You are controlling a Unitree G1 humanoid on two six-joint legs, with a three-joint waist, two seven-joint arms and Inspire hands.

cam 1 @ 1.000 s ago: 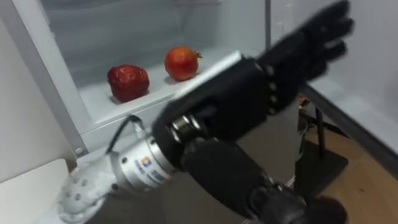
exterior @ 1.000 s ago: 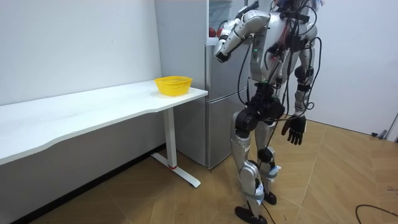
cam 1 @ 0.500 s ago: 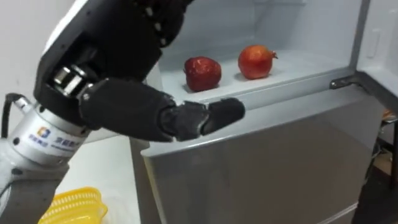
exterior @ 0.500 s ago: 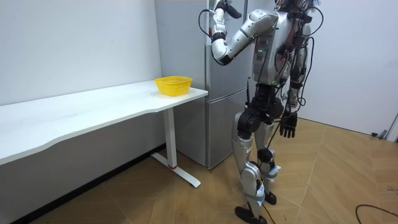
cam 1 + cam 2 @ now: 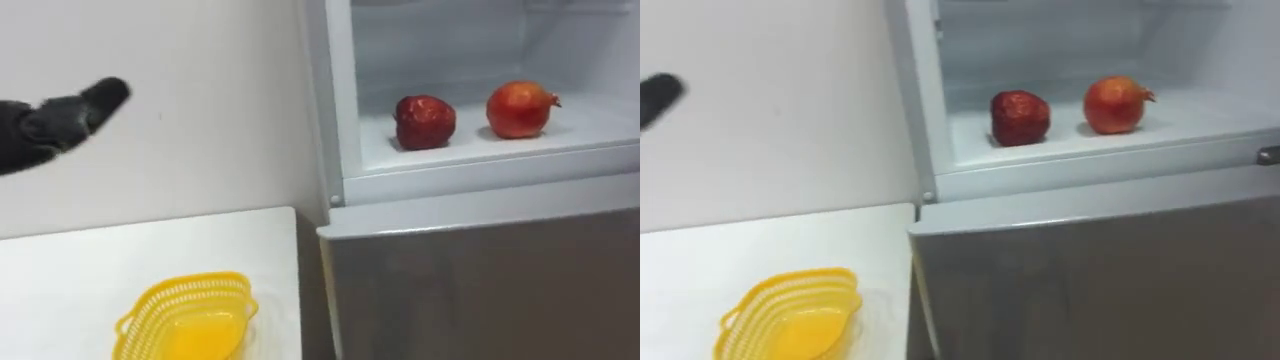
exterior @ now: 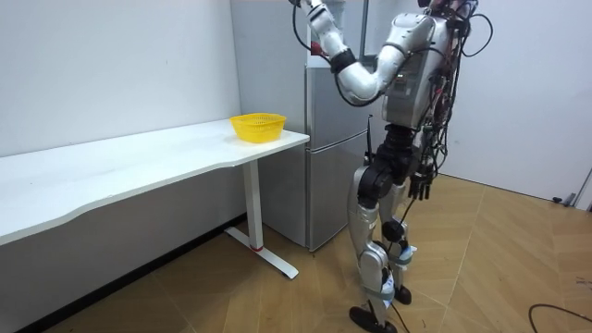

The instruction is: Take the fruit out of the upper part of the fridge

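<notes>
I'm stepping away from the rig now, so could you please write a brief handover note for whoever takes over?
Left hand: raised left of the fridge, fingers straight, empty.
Right hand: hangs at the robot's side; state unclear.
Red fruit and pomegranate: on the open upper shelf.
Basket: empty, on the table.
Done: upper compartment open. Left: take fruit out.

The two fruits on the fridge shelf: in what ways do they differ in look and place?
The dark fruit is deep red; the pomegranate is lighter, orange-red. The pomegranate has a small crown pointing right; the dark fruit shows none and looks lumpier. The dark fruit lies left of the pomegranate. Both rest on the same white shelf, apart.
</notes>
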